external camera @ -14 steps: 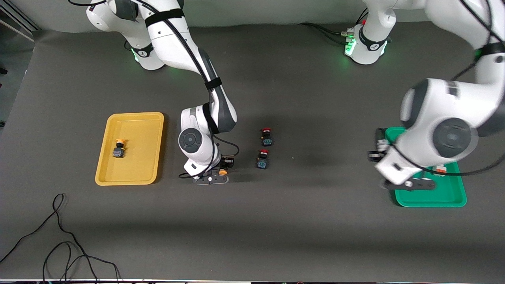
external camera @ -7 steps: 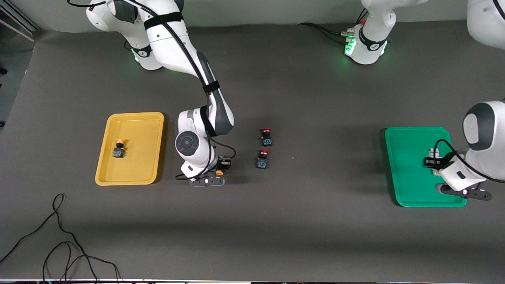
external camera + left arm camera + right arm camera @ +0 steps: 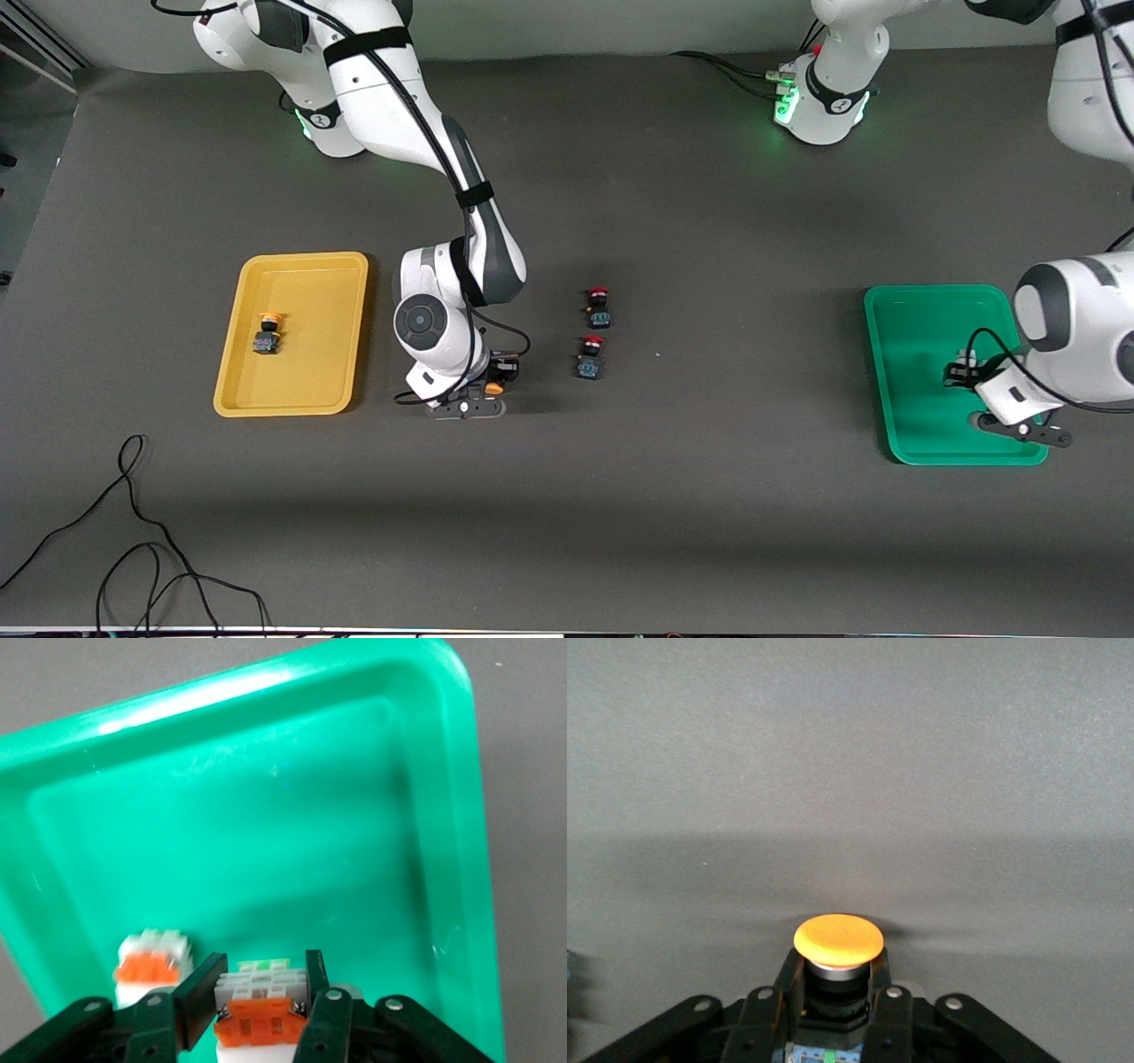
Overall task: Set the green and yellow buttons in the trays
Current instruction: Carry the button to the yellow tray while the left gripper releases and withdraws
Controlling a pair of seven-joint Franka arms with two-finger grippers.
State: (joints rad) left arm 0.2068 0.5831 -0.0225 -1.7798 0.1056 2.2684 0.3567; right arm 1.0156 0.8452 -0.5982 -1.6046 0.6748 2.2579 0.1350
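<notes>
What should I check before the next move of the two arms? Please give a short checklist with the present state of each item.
1. Right gripper shut on the yellow-capped button: ok.
2. Left gripper shut on the white-bodied button: ok.
3. Left gripper over the green tray, so the button can be set down inside: ok.
4. Free floor in the green tray beside the white button already lying there: ok.
5. Yellow tray has room next to the button in it: ok.
6. Right gripper already over the yellow tray: not ok; it is at the table between that tray and the two red-capped buttons.
</notes>
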